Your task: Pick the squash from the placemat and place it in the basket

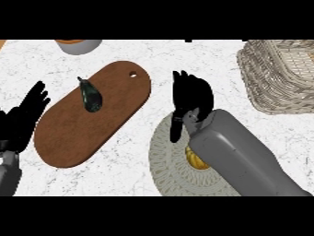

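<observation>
White marbled table (139, 55), with a round woven placemat (173, 177) at lower middle. Yellow-orange squash (195, 158) on that placemat, mostly hidden under the grey right forearm; only a small part visible. Right hand (190, 99) above the far edge of the placemat, fingers straight and pointing away, holding nothing, not touching the squash. Wicker basket (268, 85) at upper right, well apart from the placemat. Brown wooden cutting board (78, 133) left of the placemat, with a dark green vegetable (90, 96) lying on it. Left hand (16, 117) at the left edge, fingers up and relaxed, resting, holding nothing. Grey bowl (79, 45) at the top edge, partly cut off.
</observation>
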